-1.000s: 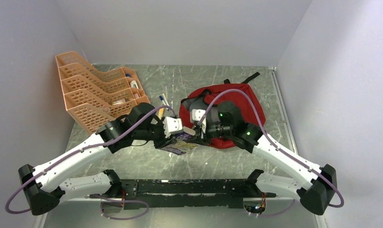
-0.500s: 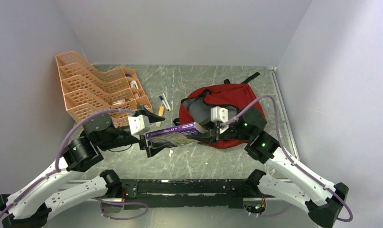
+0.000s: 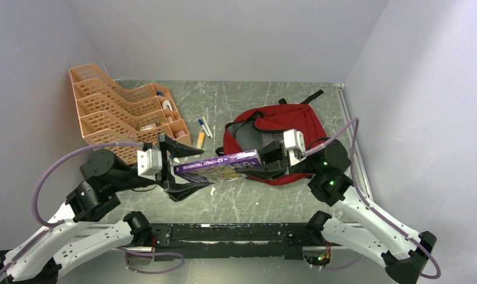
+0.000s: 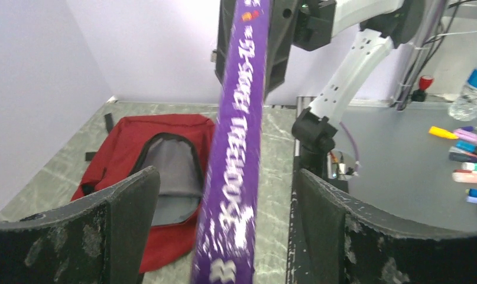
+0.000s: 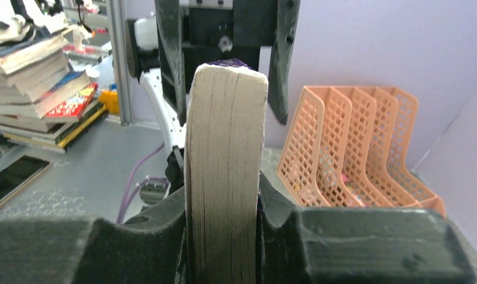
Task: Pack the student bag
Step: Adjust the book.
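Top view: the student bag (image 3: 304, 118) lies flat on the tabletop (image 3: 247, 100), right of frame centre. Its mouth is unzipped and gapes toward the left, so I can see the grey lining. In the left wrist view the bag (image 4: 120, 148) sits at lower left, mouth open.

Just in front of the bag's mouth, a purple book (image 3: 218, 165) is held clear of the tabletop, spine up and roughly level. The right pincer (image 3: 265, 164) pinches the book's right-hand end. In the right wrist view its fingers press both covers of the book (image 5: 224, 148).

The left pincer (image 3: 179, 168) is spread wide around the book's left end. The left wrist view shows a gap on each side between the fingers (image 4: 129, 201) and the book (image 4: 236, 148).

At upper left stands an orange tray rack (image 3: 114, 115), with several pens (image 3: 203, 127) lying between it and the bag.
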### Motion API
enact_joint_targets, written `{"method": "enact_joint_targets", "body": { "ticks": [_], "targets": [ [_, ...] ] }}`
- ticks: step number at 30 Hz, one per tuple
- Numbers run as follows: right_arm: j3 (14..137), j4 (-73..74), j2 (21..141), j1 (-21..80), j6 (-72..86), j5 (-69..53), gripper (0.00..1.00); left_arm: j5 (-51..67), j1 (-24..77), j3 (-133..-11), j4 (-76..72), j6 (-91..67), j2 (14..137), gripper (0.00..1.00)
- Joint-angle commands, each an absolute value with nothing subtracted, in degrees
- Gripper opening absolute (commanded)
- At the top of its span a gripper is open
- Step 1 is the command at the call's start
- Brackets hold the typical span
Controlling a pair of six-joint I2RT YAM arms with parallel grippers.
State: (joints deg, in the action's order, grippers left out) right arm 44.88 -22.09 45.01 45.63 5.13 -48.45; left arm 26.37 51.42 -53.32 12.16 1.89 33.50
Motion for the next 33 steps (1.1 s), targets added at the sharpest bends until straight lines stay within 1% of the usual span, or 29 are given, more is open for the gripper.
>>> {"method": "enact_joint_targets", "body": {
  "ticks": [1, 5, 7, 9, 11, 12, 16, 18, 21, 24, 28, 30, 31, 33],
  "targets": [
    [44.7, -36.4, 42.37, 45.88, 11.98, -43.85, 0.0, 33.81, 51.34, -51.21, 5.57, -2.2, 33.47, 0.86],
    [44.01, -41.17, 42.58, 45.88, 15.18, -43.13, 0.0, 35.07, 51.38, -49.42, 0.76, -5.66, 33.46, 0.77],
    [44.43, -41.81, 43.57, 45.88, 16.21, -43.81, 0.0, 35.9, 51.39, -48.62, -3.12, -7.71, 33.8, 0.71],
    [44.43, -42.34, 44.14, 45.88, 17.06, -44.11, 0.0, 37.34, 51.34, -47.85, -6.7, -9.78, 34.4, 0.61],
    [43.92, -43.23, 44.16, 45.88, 17.58, -43.87, 0.0, 39.22, 51.39, -47.15, -10.0, -11.92, 35.19, 0.54],
    [43.6, -43.58, 44.02, 45.88, 17.75, -43.58, 0.0, 39.76, 51.36, -46.85, -11.5, -12.93, 35.53, 0.52],
    [42.77, -43.66, 43.11, 45.88, 17.88, -43.04, 0.0, 40.43, 51.41, -45.33, -16.65, -16.3, 35.99, 0.49],
    [42.48, -43.63, 42.69, 45.88, 17.99, -42.7, 0.0, 40.3, 51.35, -44.69, -17.9, -16.98, 35.95, 0.44],
    [42.36, -43.41, 42.21, 45.87, 18.14, -42.55, 0.0, 40.24, 51.33, -44.43, -18.11, -17.45, 36.18, 0.33],
    [42.08, -43.47, 42.1, 45.88, 18.48, -42.26, 0.0, 40.83, 51.38, -44.47, -18.28, -17.89, 36.94, 0.26],
    [41.96, -42.52, 42.27, 45.88, 18.19, -41.92, 0.0, 41.3, 51.33, -44.71, -18.09, -18.18, 37.86, 0.2],
    [42.18, -40.27, 42.21, 45.88, 16.98, -40.88, 0.08, 40.38, 51.36, -44.88, -17.21, -18.13, 38.04, 0.07],
    [42.23, -39.04, 42.05, 45.88, 16.05, -40.25, 0.12, 39.82, 51.33, -44.99, -16.44, -18.04, 38.1, 0.05],
    [42.47, -35.89, 41.62, 45.88, 13.69, -38.38, 0.22, 38.53, 51.37, -44.92, -15.62, -18.06, 37.95, 0.05]
  ]
}}
